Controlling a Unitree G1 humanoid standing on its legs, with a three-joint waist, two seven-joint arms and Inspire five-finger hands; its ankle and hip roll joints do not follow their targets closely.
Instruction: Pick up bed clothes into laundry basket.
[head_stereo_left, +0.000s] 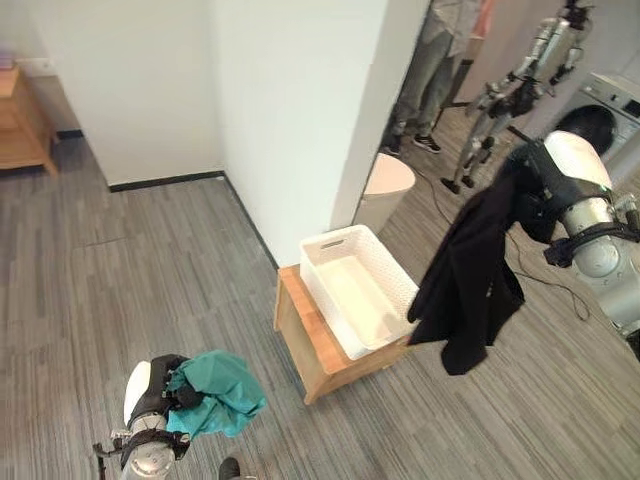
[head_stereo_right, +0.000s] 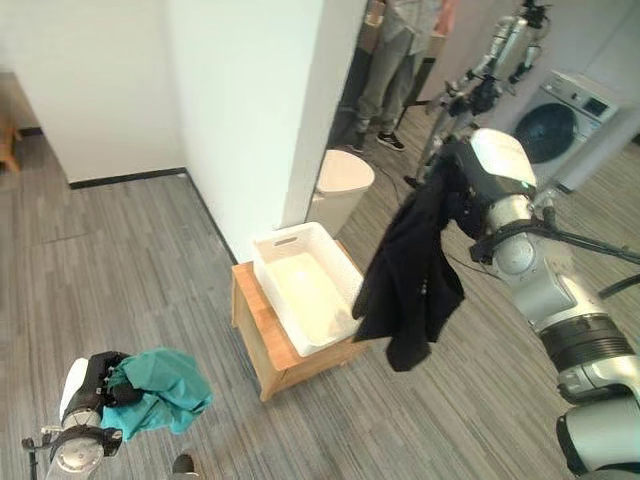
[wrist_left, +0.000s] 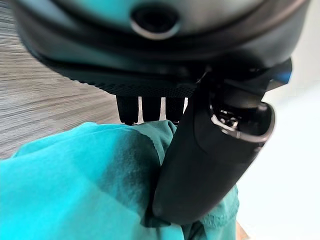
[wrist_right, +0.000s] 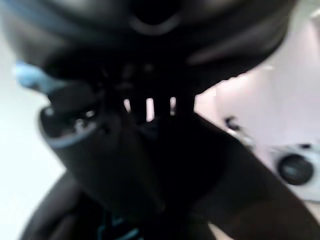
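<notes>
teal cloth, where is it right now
The teal cloth is bunched in the left hand at the lower left of the left eye view, above the floor, left of the wooden stand bearing the white basket.

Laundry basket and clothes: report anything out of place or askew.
The white laundry basket overhangs the edge of its small wooden stand and holds nothing. Both garments are off the floor: the teal one in the left hand, the black one in the right hand.

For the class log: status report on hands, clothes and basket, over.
Left hand shut on teal garment. Right hand shut on black garment. White laundry basket on wooden stand, open, unobstructed.
</notes>
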